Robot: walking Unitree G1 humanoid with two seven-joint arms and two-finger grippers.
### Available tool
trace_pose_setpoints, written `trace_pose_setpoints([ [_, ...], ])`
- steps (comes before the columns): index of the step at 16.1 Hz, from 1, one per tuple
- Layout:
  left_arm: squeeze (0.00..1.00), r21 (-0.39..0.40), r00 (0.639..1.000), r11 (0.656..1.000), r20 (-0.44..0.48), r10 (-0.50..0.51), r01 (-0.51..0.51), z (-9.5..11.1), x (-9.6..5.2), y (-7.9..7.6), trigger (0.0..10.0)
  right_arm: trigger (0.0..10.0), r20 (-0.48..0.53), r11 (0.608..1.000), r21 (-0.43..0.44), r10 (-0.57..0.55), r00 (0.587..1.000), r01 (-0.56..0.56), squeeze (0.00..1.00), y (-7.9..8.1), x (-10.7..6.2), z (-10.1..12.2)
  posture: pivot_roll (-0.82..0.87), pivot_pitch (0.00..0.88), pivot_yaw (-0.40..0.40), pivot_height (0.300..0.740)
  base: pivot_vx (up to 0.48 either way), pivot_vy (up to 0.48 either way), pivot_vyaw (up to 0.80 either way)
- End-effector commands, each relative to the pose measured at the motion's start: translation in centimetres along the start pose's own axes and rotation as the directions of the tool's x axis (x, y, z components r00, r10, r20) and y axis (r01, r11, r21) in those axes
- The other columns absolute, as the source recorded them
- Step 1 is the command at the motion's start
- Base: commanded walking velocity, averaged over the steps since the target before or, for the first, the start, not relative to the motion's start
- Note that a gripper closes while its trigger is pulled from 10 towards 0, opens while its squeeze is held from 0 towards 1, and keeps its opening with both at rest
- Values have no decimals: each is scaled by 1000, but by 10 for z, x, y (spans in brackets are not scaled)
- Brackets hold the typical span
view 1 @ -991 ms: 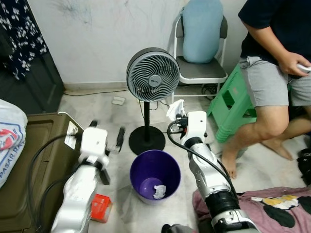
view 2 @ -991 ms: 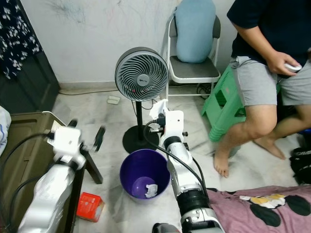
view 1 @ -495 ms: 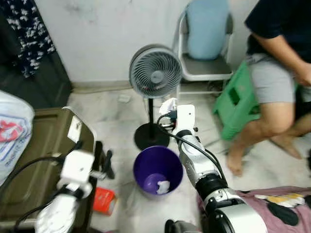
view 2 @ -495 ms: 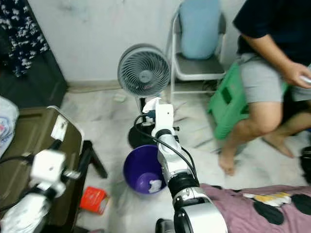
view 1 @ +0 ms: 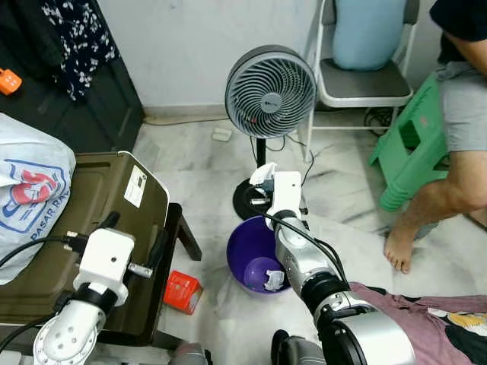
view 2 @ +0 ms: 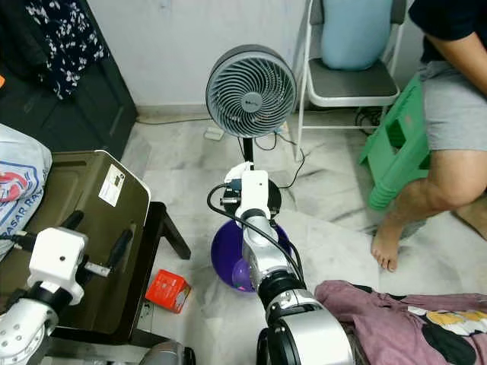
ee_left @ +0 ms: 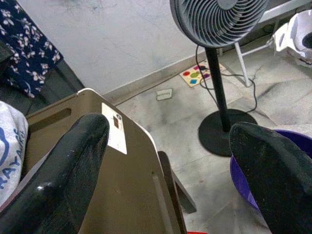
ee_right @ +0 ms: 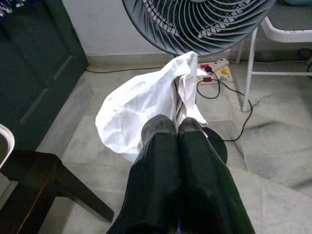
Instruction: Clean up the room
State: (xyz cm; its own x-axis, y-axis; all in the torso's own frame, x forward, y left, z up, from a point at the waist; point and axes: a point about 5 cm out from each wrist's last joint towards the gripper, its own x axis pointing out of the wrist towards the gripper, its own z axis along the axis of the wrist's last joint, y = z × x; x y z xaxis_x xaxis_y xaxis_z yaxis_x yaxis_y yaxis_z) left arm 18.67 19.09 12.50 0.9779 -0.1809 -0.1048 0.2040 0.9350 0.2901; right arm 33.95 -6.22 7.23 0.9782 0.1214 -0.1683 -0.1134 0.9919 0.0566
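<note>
A purple bin point(view 1: 245, 257) stands on the floor in front of me with a crumpled white scrap point(view 1: 272, 280) inside it. My right gripper point(view 1: 262, 179) hangs over the bin's far rim, next to the fan's base. It is shut on a white crumpled plastic wrapper point(ee_right: 141, 105), which fans out past the fingertips point(ee_right: 158, 126). My left gripper point(ee_left: 168, 131) is open and holds nothing; it sits low at the left point(view 1: 135, 236) over the brown case point(view 1: 68, 228). A red box point(view 1: 183, 292) lies on the floor left of the bin.
A black pedestal fan point(view 1: 270, 91) stands just behind the bin, its cable trailing on the floor. Behind it are a chair point(view 1: 358, 76) and a green stool point(view 1: 411, 152), with a person's leg point(view 1: 441, 198) at the right. A white bag point(view 1: 30, 198) rests on the case. Pink clothing point(view 1: 426, 319) lies at the lower right.
The camera has shifted, so the whole scene sits differently. My left arm has moved nearer the brown case. The right gripper still holds the white wrapper by the bin.
</note>
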Motion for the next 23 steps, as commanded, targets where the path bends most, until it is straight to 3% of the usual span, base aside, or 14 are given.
trace_pose_setpoints([
  [1,0,1,1000,1000,-10,-29,29,0,-1,-1,10000,10000,5,1000,30,-4,1000,4,0,8,2,4,240,158,107,740,0,0,0],
  [7,0,9,999,999,-25,-46,46,2,-2,3,10000,10000,-56,998,17,-60,997,61,0,3,2,-4,260,175,128,740,0,0,0],
  [11,0,22,996,998,-71,-57,59,2,-20,10,10000,10000,-167,993,-9,-114,979,114,0,-1,0,-18,309,216,159,740,0,0,0],
  [12,0,32,994,997,-87,-65,68,3,-25,14,10000,10000,-258,989,-26,-146,955,144,0,-4,-3,-30,320,224,170,740,0,0,0],
  [15,0,46,992,996,-106,-66,71,8,-29,23,10000,10000,-333,984,-83,-176,926,157,0,-4,-9,-43,347,241,196,740,0,0,0],
  [17,0,50,991,996,-113,-68,74,8,-32,25,10000,10000,-363,978,-111,-205,909,177,0,-7,-12,-49,351,245,203,740,0,0,0],
  [19,0,49,990,995,-121,-77,83,9,-33,26,10000,10000,-394,948,-232,-296,870,217,0,-18,-19,-60,343,250,212,740,0,0,0],
  [23,0,37,988,995,-127,-92,98,11,-31,24,10000,10000,-337,947,-203,-307,890,249,0,-23,-12,-47,343,257,220,740,0,0,0],
])
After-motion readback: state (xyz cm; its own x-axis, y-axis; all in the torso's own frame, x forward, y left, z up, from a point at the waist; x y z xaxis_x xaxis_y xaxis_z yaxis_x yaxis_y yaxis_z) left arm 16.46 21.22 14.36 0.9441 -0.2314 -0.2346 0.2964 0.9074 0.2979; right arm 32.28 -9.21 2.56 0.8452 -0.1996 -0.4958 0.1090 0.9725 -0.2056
